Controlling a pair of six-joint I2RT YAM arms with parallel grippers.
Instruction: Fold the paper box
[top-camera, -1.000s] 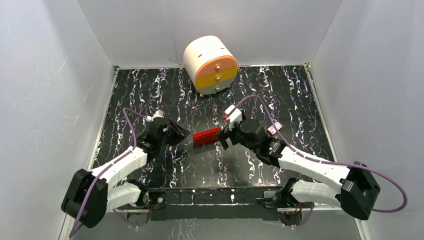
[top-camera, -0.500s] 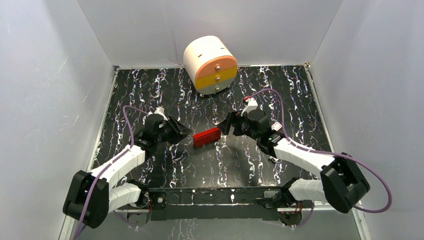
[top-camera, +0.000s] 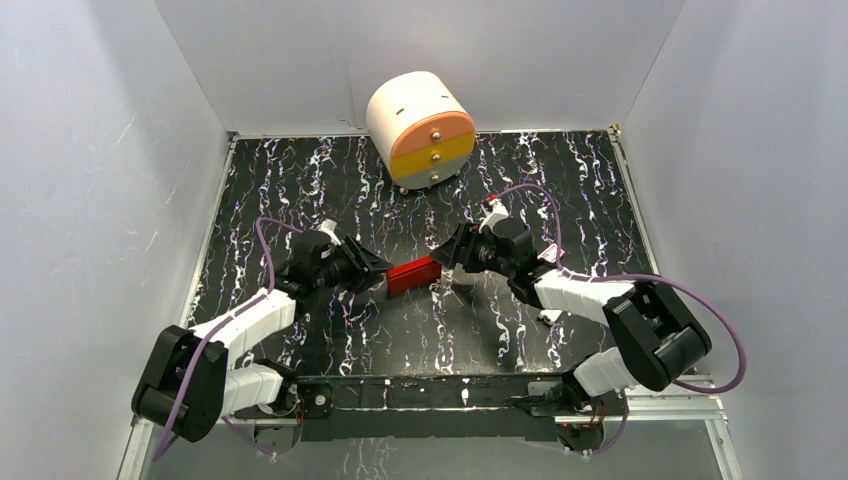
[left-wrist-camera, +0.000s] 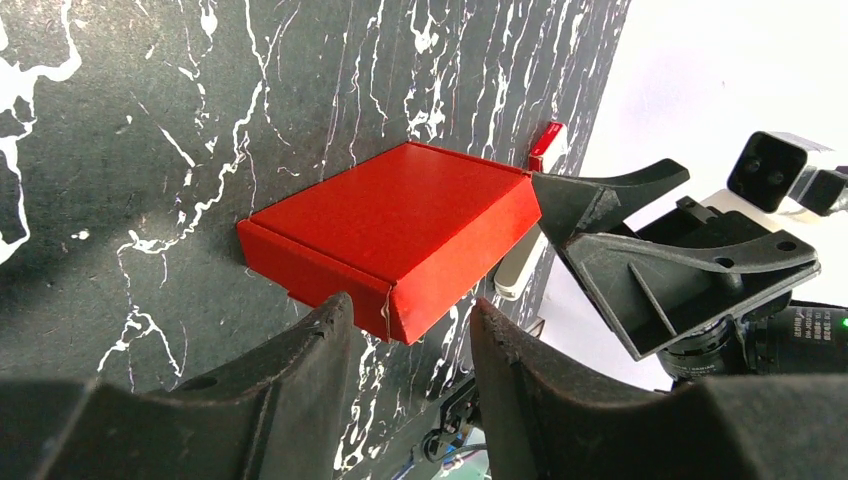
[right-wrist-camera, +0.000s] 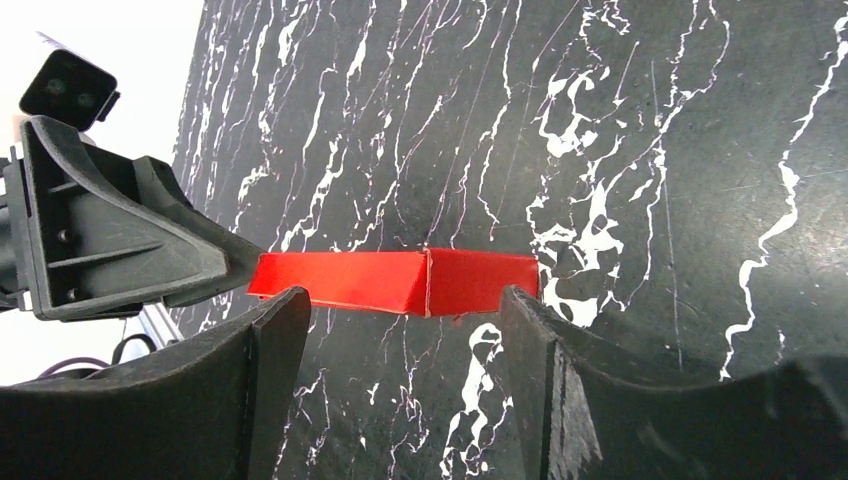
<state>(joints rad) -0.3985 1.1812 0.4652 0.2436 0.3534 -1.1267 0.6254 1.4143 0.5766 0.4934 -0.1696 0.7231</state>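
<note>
Red paper box, clear of table edges, between left gripper and right gripper, fingers parted, apparently not gripping; press ends evenly

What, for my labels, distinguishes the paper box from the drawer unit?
The paper box is flat, rectangular, red; the drawer unit round, white with orange and yellow fronts. The paper box lies centrally; the drawer unit stands at the far edge. Both rest on the table.
</note>
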